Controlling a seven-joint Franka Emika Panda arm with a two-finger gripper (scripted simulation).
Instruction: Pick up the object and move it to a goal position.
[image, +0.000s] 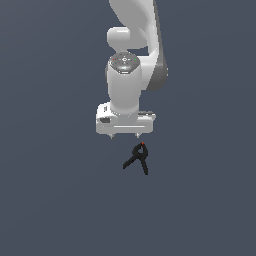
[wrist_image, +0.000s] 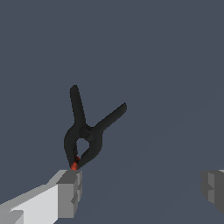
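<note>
The small black spring clamp (image: 137, 159) lies on the dark grey floor, its red tip toward the arm and its two legs splayed away. My white gripper (image: 125, 136) hangs just beyond the clamp's tip, slightly toward the exterior view's left of it. The fingers are spread wide apart and hold nothing. In the wrist view the clamp (wrist_image: 85, 131) has its red tip right beside one grey fingertip (wrist_image: 70, 192); the other fingertip (wrist_image: 213, 187) is far off to the side. The clamp lies outside the gap between the fingers. No goal marker shows.
Only the plain dark grey floor (image: 50, 200) surrounds the clamp and the arm.
</note>
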